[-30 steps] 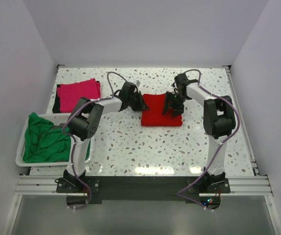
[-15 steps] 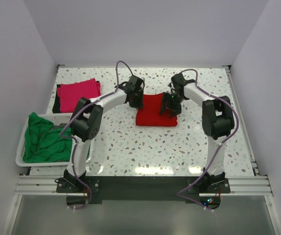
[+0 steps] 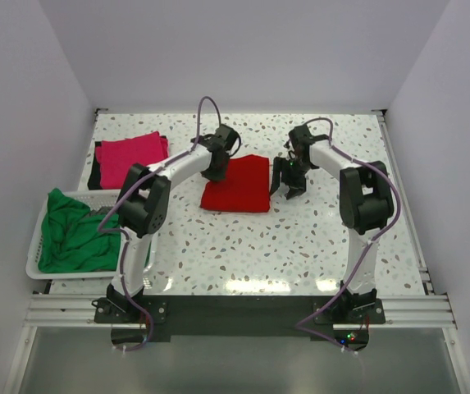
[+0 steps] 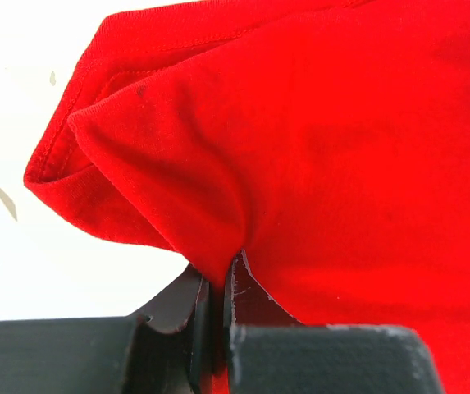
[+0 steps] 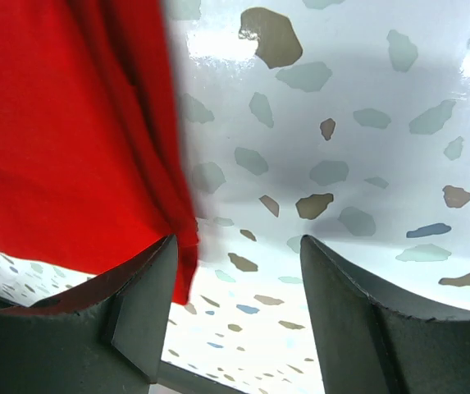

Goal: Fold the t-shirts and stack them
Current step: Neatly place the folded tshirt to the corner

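— Can't follow the red t-shirt (image 4: 341,148) past the left wrist view's top and right edges.
— Blurred at its hem, right wrist view. Can't identify the dark thing (image 3: 95,174) beneath the pink t-shirt (image 3: 132,156) overhead.

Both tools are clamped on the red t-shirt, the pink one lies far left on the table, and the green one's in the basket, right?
Not quite. Only the left tool is clamped on the red t-shirt; the right wrist view shows the right tool open, cloth beside one finger, ungripped. The pink t-shirt and the green t-shirt in the basket are as you said.
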You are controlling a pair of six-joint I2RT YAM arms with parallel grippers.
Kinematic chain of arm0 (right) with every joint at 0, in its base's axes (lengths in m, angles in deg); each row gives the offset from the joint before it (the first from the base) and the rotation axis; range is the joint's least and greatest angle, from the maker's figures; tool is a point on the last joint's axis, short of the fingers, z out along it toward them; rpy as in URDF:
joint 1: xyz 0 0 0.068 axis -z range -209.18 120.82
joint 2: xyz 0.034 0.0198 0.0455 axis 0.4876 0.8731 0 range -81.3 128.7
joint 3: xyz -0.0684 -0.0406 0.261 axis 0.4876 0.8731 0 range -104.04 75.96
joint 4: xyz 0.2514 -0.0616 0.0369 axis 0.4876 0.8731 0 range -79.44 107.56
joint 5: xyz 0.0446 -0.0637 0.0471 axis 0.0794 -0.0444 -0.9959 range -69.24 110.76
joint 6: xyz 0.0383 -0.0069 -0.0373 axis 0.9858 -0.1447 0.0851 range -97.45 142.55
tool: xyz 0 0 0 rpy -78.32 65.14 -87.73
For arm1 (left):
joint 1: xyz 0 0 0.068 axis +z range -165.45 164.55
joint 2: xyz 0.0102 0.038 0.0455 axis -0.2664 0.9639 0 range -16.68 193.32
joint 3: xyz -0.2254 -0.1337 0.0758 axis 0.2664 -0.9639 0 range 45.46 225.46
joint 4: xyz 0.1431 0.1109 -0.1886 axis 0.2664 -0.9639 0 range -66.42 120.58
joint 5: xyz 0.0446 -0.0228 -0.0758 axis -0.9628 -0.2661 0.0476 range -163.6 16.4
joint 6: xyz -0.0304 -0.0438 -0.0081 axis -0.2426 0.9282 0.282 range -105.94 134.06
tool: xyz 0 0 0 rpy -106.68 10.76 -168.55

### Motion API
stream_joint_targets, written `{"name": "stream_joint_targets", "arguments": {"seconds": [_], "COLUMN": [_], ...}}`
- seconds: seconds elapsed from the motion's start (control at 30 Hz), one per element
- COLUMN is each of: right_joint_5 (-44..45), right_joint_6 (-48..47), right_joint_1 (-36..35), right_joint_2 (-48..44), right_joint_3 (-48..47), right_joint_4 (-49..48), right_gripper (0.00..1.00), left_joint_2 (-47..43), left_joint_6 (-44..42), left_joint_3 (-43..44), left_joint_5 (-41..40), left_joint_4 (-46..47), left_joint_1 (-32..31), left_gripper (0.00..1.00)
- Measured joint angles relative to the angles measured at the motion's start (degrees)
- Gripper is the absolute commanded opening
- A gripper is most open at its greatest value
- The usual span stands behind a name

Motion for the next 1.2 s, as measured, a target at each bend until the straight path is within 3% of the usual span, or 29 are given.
{"name": "stream_joint_targets", "arguments": {"seconds": [0.5,0.93,1.2], "right_joint_5": [-0.33,-0.35,-0.35], "right_joint_6": [-0.57,-1.75,-2.21], "right_joint_1": [0.00,0.02,0.00], "right_joint_2": [-1.68,-1.68,-1.68], "right_joint_3": [0.24,0.24,0.24], "right_joint_4": [-0.02,0.79,1.14], "right_gripper": [0.65,0.65,0.65], "left_joint_2": [0.00,0.11,0.09], "left_joint_6": [-5.35,-10.62,-12.81], "left_joint_3": [4.68,19.43,23.30], "left_joint_5": [-10.03,-14.80,-15.87], "left_joint_4": [-7.02,-15.74,-18.91], "left_joint_1": [0.00,7.28,10.05], "left_gripper": [0.00,0.00,0.00]}}
